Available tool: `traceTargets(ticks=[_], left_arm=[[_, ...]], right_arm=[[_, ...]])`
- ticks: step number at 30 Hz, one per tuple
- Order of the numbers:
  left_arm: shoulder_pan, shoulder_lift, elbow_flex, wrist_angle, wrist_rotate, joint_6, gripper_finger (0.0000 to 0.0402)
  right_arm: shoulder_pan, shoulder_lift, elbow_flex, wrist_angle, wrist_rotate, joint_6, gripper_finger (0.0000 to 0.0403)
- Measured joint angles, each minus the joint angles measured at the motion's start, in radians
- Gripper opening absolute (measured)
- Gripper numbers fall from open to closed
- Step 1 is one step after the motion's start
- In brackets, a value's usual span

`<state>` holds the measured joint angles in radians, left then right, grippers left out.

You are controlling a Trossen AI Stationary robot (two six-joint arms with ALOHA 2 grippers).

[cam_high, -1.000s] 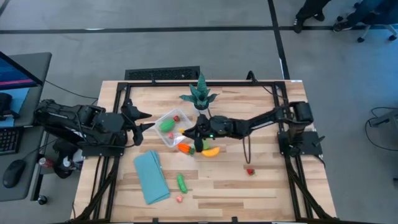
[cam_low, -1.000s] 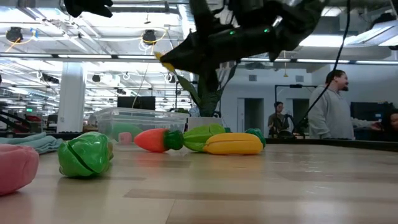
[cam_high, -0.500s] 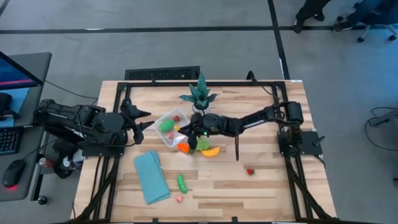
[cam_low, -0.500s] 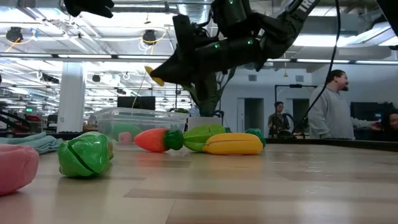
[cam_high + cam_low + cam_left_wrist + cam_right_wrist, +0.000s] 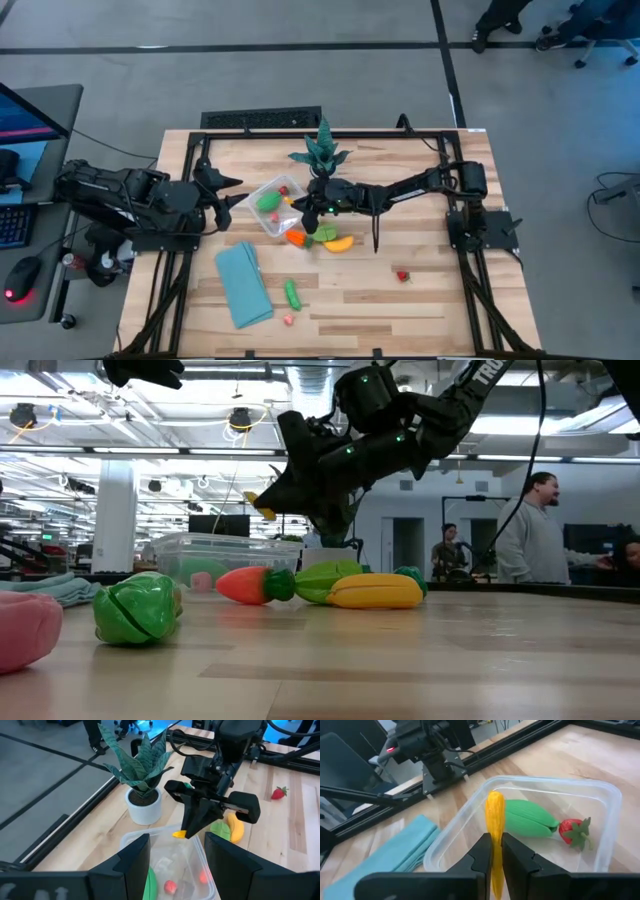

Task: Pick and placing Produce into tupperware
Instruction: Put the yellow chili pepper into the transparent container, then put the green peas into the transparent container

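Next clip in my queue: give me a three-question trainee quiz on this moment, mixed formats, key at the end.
1. True or false: the right gripper is shut on a yellow produce piece.
2. Where is that piece? A) over the tupperware B) over the blue cloth C) beside the potted plant
3. Fill in: the left gripper is ____ and holds nothing.

Key: 1 true; 2 A; 3 open

One tupperware (image 5: 268,206), one plant (image 5: 320,152), one cloth (image 5: 243,284), two arms.
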<state>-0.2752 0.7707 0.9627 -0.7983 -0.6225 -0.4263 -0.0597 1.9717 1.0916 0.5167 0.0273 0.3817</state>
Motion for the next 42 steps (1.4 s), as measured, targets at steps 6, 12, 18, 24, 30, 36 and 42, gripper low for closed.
traceTargets(ticks=[6, 12, 18, 24, 30, 36, 42], left_arm=[[0.000, 0.000, 0.000, 0.000, -0.019, 0.000, 0.0178], [0.000, 0.000, 0.000, 0.000, -0.019, 0.001, 0.0178], [0.000, 0.000, 0.000, 0.000, -0.021, 0.002, 0.0178], [0.000, 0.000, 0.000, 0.000, -0.022, 0.005, 0.0178], [0.000, 0.000, 0.000, 0.000, -0.022, 0.005, 0.0178], [0.000, 0.000, 0.000, 0.000, -0.022, 0.003, 0.0178], [0.000, 0.000, 0.000, 0.002, -0.021, -0.004, 0.0178]], right_arm=[[0.000, 0.000, 0.000, -0.001, 0.000, 0.001, 0.0037], [0.000, 0.000, 0.000, -0.001, 0.004, 0.002, 0.0046], [0.000, 0.000, 0.000, 0.001, 0.025, 0.002, 0.0060], [0.000, 0.000, 0.000, 0.015, 0.025, 0.002, 0.0077], [0.000, -0.001, -0.001, 0.024, -0.022, 0.003, 0.0084], [0.023, -0.025, -0.002, 0.001, -0.125, 0.002, 0.0084], [0.071, -0.096, -0.001, -0.085, -0.130, -0.056, 0.0084]])
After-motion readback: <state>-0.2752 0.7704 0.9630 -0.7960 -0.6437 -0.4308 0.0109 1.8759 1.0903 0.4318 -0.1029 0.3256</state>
